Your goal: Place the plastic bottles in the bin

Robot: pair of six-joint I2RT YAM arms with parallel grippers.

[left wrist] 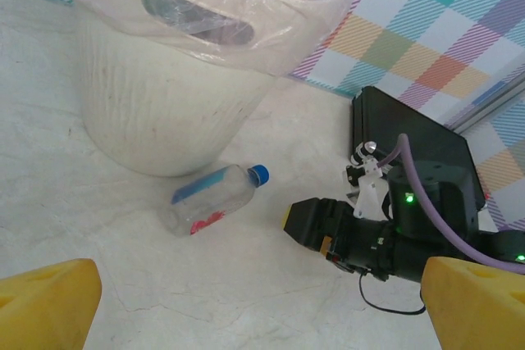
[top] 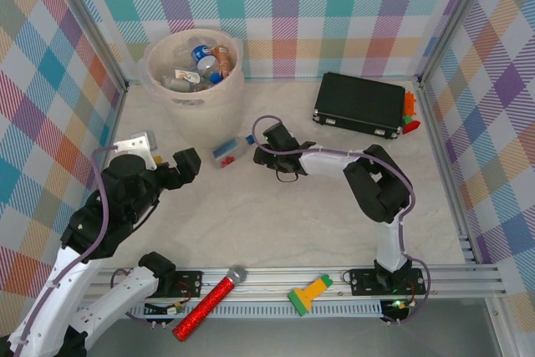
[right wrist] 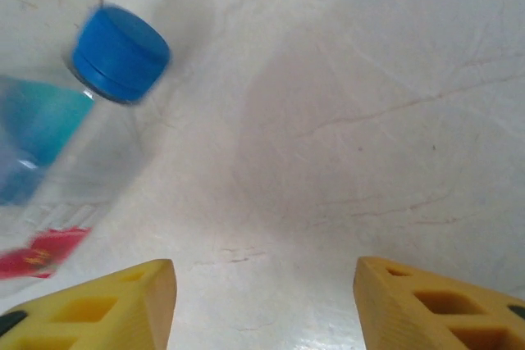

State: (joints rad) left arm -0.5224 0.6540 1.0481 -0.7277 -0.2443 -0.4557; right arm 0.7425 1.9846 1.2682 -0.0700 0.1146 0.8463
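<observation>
Since many bottles [top: 205, 60] are already seen inside the bin [top: 171, 98], most of the job looks done. One bottle [top: 231, 152] is found lying on its side on the worktop [top: 276, 223], just beside the bin's wall. Its blue cap [right wrist: 120, 53] is turned toward the right pincer [right wrist: 262, 301]. That pincer is held wide open near the cap, and nothing is gripped by it. The left pincer [top: 189, 165] is spread open too, with nothing in it, on the other side of the bottle. It is judged that only this one bottle has to be picked up and dropped in.
</observation>
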